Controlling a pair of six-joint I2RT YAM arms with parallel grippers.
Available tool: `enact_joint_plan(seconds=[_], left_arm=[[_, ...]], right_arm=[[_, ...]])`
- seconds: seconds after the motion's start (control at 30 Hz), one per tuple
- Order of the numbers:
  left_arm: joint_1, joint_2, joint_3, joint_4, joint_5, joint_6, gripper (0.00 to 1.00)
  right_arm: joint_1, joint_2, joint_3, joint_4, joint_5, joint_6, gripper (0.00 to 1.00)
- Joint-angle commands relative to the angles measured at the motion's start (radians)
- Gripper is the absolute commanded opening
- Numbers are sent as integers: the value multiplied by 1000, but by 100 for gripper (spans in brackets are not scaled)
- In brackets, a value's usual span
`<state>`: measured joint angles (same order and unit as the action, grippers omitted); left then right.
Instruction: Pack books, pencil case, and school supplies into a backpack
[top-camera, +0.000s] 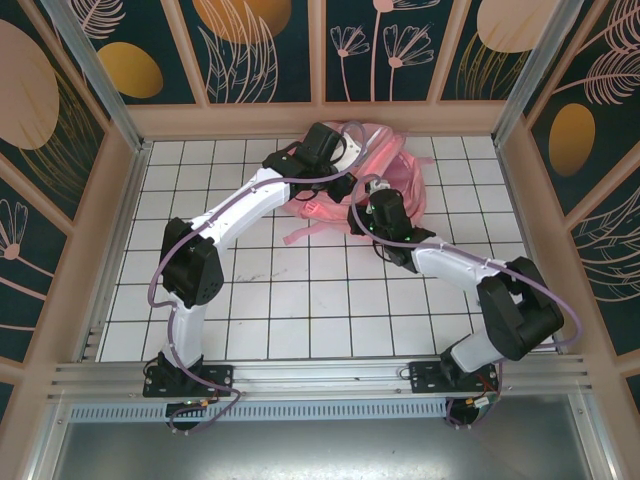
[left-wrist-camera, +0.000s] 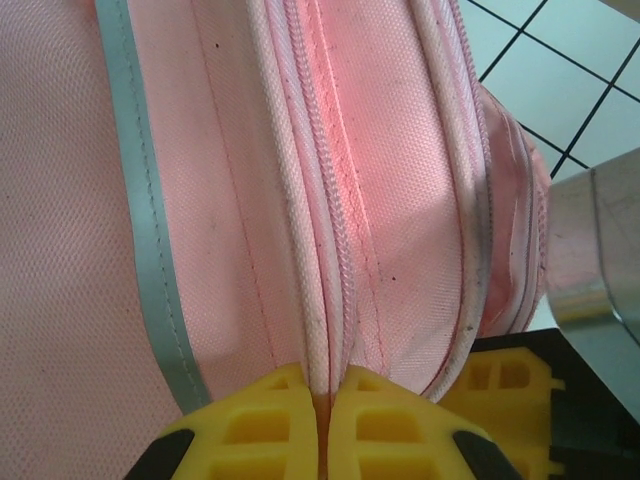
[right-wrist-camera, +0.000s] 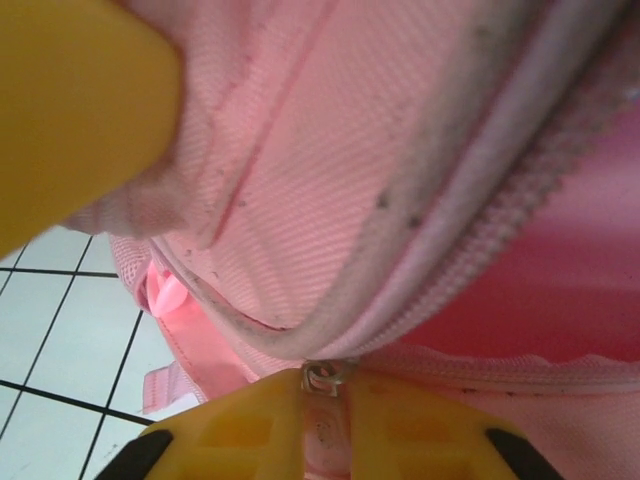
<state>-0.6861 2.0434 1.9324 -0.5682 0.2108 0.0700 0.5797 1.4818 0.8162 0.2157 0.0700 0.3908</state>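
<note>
The pink backpack (top-camera: 398, 172) lies at the back of the tiled table, with both arms reaching onto it. My left gripper (left-wrist-camera: 327, 388) is shut on a fold of the backpack (left-wrist-camera: 400, 200) at its zipper seam (left-wrist-camera: 335, 230), the white piping pinched between the yellow fingers. My right gripper (right-wrist-camera: 328, 388) is closing on the pink zipper pull (right-wrist-camera: 326, 430), its metal slider (right-wrist-camera: 330, 374) sitting right at the fingertips. In the top view the left gripper (top-camera: 347, 186) and right gripper (top-camera: 365, 203) are close together on the bag. The books and the pencil case are out of view.
A pink strap (top-camera: 303, 236) trails from the bag toward the table middle. A pale reflective strip (left-wrist-camera: 150, 220) runs along the fabric. Another yellow finger (right-wrist-camera: 70, 110) presses the bag at upper left in the right wrist view. Wooden walls (top-camera: 120, 200) enclose the white tiled table (top-camera: 300, 300).
</note>
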Motion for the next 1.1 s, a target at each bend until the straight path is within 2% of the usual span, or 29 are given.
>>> enact_joint_plan(seconds=[0.0,0.17,0.37,0.5,0.63,0.77,1.07], left_arm=[[-5,-22,59,96,32,-27,0],[-4,-21,39,97,8,-19,0],[-5,-20,12,94,-15,-6,0],[-4,-19,-8,91,-30,4,0],[-4,-20,-15,90,-30,8,0],[-3,-27,-13,92,-23,4,0],[-2,-25,0,94,30,-9,0]], right_arm=[[-7,-69,-13,-34,125,-1,12],[-10,-121,6,-142,193,3,11],[-27,-157,25,-252,201,8,10],[-100,-192,7,-291,172,7,12],[-146,-214,3,-321,119,-18,19],[-150,-224,22,-357,43,-68,33],[-92,-200,66,-376,-137,-129,44]])
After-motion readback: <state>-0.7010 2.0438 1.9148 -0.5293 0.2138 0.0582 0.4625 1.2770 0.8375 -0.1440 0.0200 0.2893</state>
